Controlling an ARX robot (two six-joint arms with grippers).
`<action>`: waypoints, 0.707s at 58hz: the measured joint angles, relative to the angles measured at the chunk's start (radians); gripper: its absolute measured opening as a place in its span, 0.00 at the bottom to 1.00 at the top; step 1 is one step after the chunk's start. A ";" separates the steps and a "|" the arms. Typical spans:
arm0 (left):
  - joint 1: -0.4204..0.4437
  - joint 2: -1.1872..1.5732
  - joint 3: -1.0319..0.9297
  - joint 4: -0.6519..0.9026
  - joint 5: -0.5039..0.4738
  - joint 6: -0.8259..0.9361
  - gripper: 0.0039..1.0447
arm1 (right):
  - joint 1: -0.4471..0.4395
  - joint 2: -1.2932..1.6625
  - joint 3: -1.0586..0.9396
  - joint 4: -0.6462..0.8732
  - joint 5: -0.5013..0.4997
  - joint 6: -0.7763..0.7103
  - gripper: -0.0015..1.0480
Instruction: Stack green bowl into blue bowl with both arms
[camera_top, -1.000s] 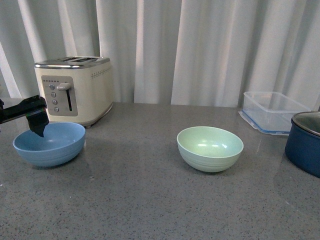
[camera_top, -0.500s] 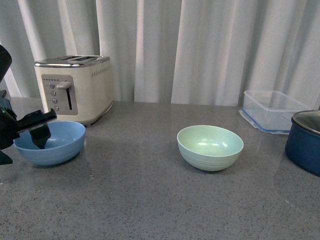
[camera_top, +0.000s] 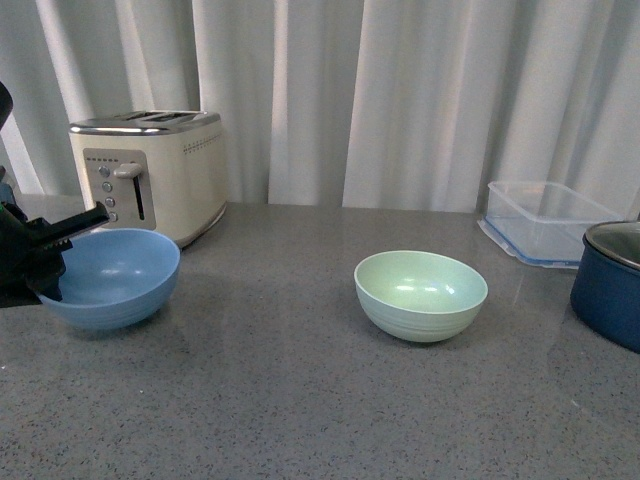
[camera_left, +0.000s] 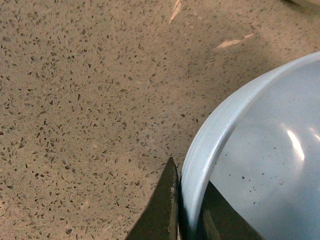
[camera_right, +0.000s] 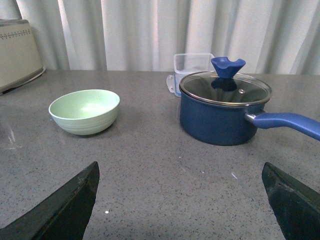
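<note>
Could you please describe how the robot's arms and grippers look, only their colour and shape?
The left arm is bulky and black. Seen close, the left gripper has dark, flat fingers tapering to points. The right gripper has black, wedge-shaped fingers. No cables or markings are visible.

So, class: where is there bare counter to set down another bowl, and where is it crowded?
Bare: between the blue bowl and the green bowl, and the front strip. Crowded: right, plastic tub beside navy pot; left, toaster behind blue bowl, left hand clamping its rim.
</note>
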 joint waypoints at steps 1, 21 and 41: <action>-0.002 -0.005 0.000 0.000 0.001 0.000 0.03 | 0.000 0.000 0.000 0.000 0.000 0.000 0.90; -0.119 -0.054 -0.001 0.018 0.019 -0.004 0.03 | 0.000 0.000 0.000 0.000 0.000 0.000 0.90; -0.267 0.032 0.053 0.035 0.052 -0.070 0.03 | 0.000 0.000 0.000 0.000 0.000 0.000 0.90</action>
